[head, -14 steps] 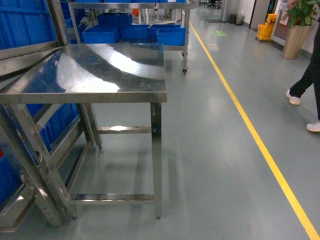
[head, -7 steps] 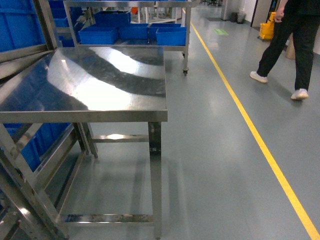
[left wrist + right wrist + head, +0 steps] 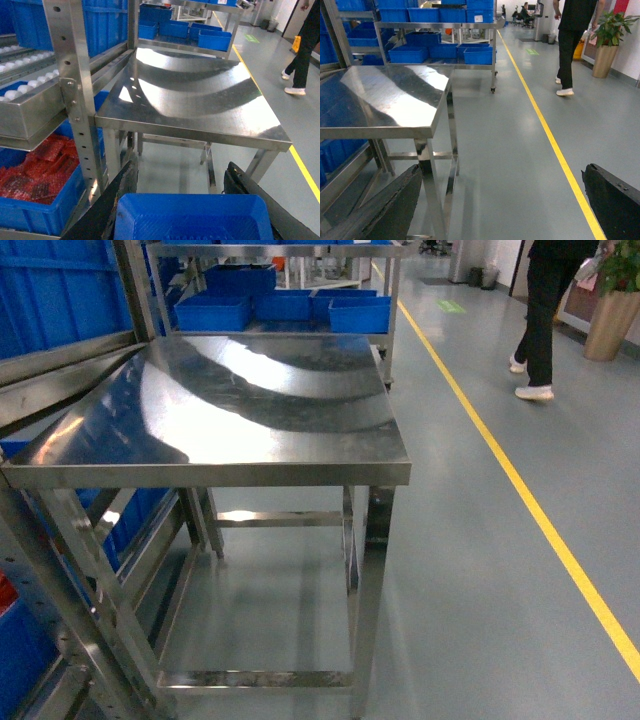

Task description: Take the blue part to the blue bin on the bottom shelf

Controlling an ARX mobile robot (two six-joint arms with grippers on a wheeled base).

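In the left wrist view a blue part, a flat moulded tray shape, fills the gap between the two black fingers of my left gripper, which is shut on it. Low in the steel rack to the left sits a blue bin holding red packets, also seen at the head view's lower left as the blue bin. The bottom shelf rails show only in part. My right gripper stands open over bare floor. Neither gripper shows in the head view.
A bare steel table stands straight ahead, against the rack's perforated post. A wheeled cart with blue bins stands behind it. A yellow floor line runs on the right, where a person walks.
The head view has shifted, so the steel table now sits nearer the middle and closer. The person has walked farther away along the aisle.
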